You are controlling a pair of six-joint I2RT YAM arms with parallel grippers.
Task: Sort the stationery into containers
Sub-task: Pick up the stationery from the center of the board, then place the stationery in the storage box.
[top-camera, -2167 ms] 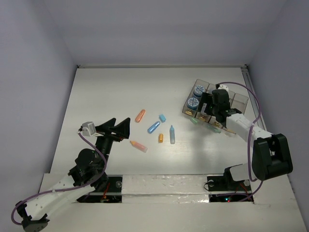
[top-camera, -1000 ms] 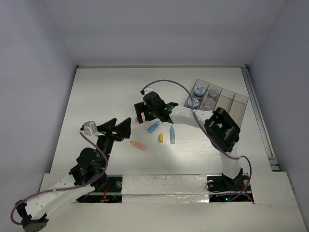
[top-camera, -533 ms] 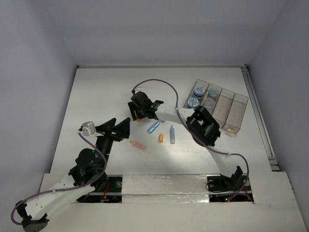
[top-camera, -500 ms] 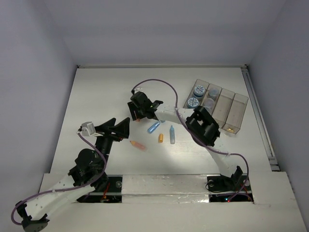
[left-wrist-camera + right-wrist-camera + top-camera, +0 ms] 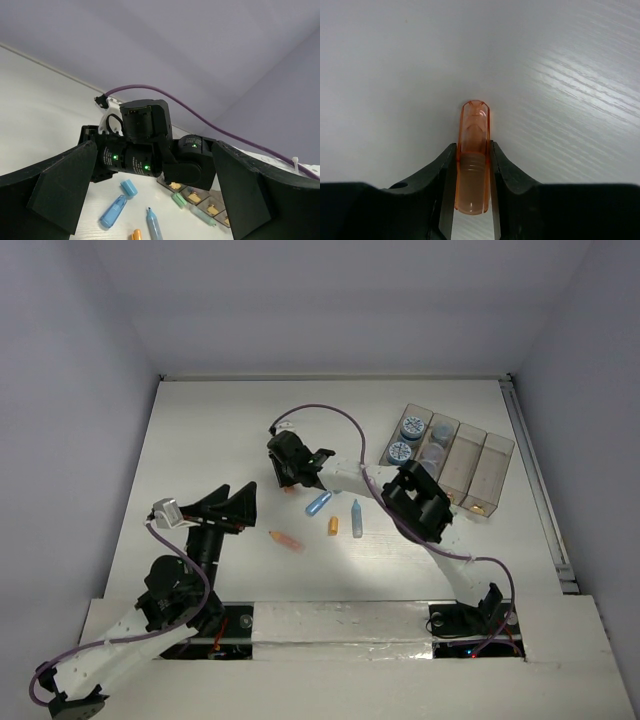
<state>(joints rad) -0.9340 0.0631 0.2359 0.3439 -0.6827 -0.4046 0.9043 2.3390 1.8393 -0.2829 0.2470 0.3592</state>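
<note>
My right gripper [image 5: 471, 172] is down on the table at centre [image 5: 291, 462], shut on a short orange capsule [image 5: 472, 165] that lies flat with both fingers pressing its sides. The arm hides that capsule from above. Loose stationery lies nearby: a blue capsule [image 5: 319, 504], a small orange piece [image 5: 333, 526], a blue stick [image 5: 357, 518] and an orange-pink stick [image 5: 287, 540]. At the right stands the clear organiser [image 5: 482, 472], with round blue tubs [image 5: 411, 427] in its left compartment. My left gripper [image 5: 238, 492] hovers open at front left, holding nothing.
In the left wrist view, a pale green cap [image 5: 178, 200] and a green stick [image 5: 202, 216] lie in front of the organiser, below the right arm [image 5: 150, 155]. A blue cap [image 5: 129, 187] sits beside the blue capsule [image 5: 114, 211]. The right arm's elbow [image 5: 415, 502] hangs over the table's middle right.
The right gripper stayed at the orange capsule and its jaws narrowed onto it. The left gripper shifted a little to the left, still open.
</note>
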